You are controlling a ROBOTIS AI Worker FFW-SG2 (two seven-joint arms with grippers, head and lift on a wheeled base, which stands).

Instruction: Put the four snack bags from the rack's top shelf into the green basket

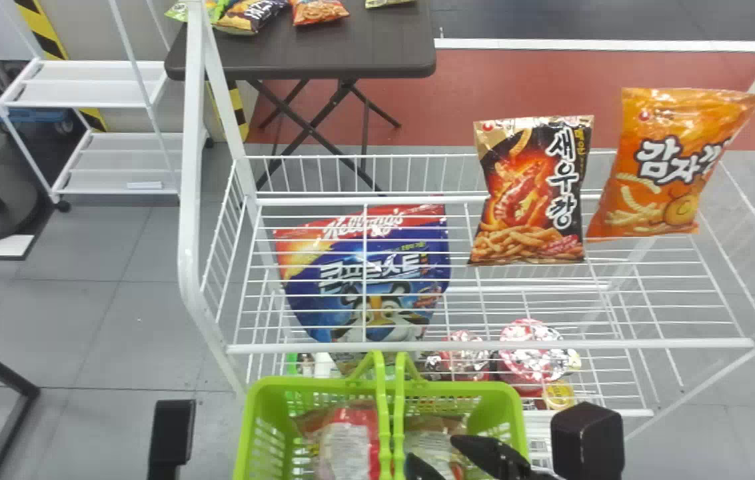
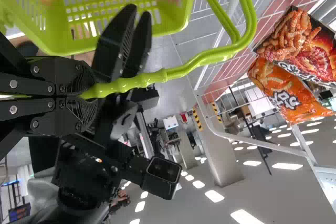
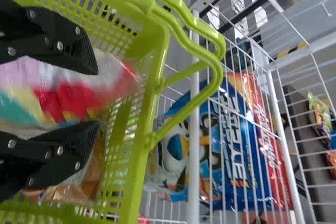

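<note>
The green basket (image 1: 247, 427) hangs before the rack, with a red-and-white bag (image 1: 347, 443) and a brownish bag (image 1: 434, 450) inside. Part of my left gripper (image 1: 172, 430) shows at the basket's left; in the left wrist view my left gripper (image 2: 84, 95) is shut on the basket handle (image 2: 173, 73). My right gripper (image 1: 452, 457) is over the basket's right half; in the right wrist view my right gripper (image 3: 97, 98) is open inside the basket, a blurred bag (image 3: 63, 90) between and below its fingers. On the top shelf stand a black bag (image 1: 534, 193) and an orange bag (image 1: 677, 163).
The white rack's front rail (image 1: 484, 345) runs just beyond the basket. Through the shelf wires a blue cereal bag (image 1: 364, 273) and red-lidded cups (image 1: 530, 347) show lower down. Behind the rack stands a dark table (image 1: 384, 40) with more snack bags.
</note>
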